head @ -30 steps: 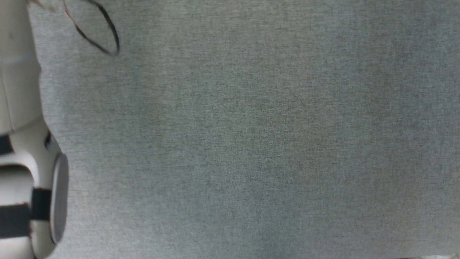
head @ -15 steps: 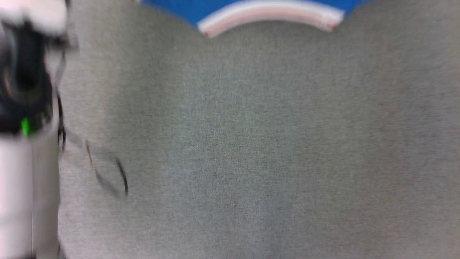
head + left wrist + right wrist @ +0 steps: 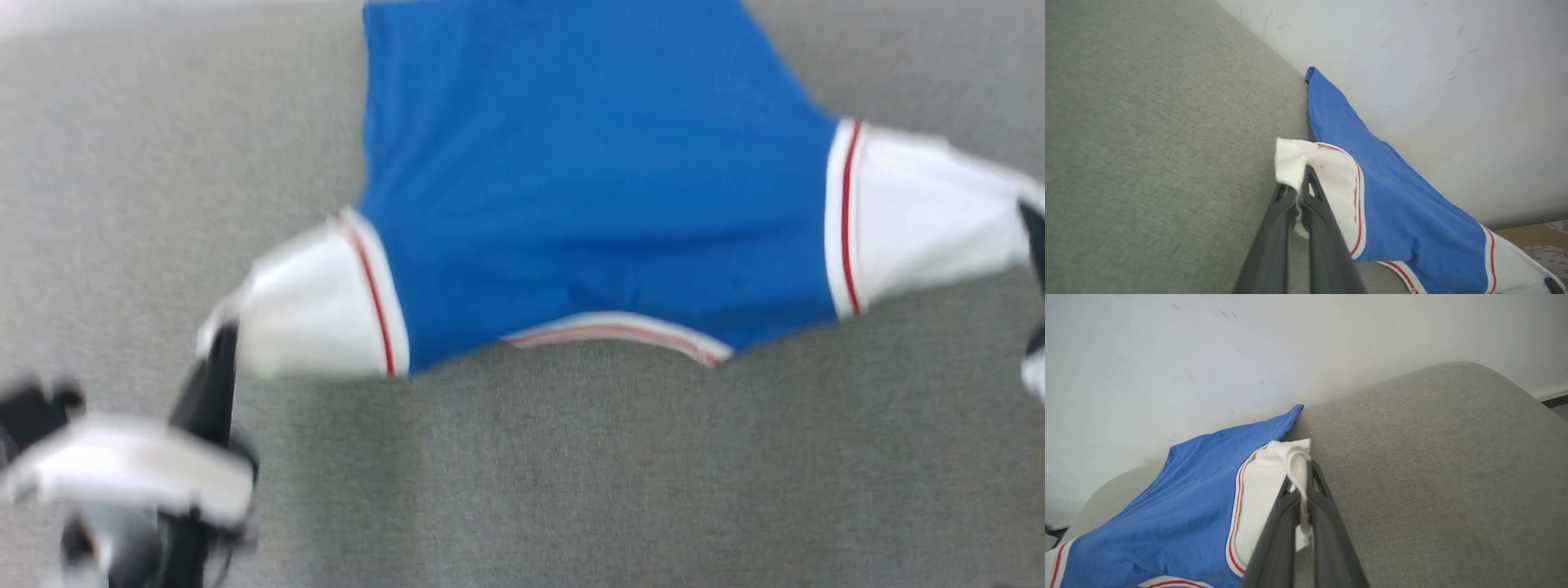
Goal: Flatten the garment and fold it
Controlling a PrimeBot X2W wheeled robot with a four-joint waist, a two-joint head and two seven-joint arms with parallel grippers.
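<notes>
Head view swung onto garment (image 3: 596, 163), left claw (image 3: 1301, 183), right claw (image 3: 1306, 477) pinching sleeves (image 3: 318, 302)

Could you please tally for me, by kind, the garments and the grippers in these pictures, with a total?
garment: 1
grippers: 2, the left gripper and the right gripper, each shut on the garment
total: 3
</notes>
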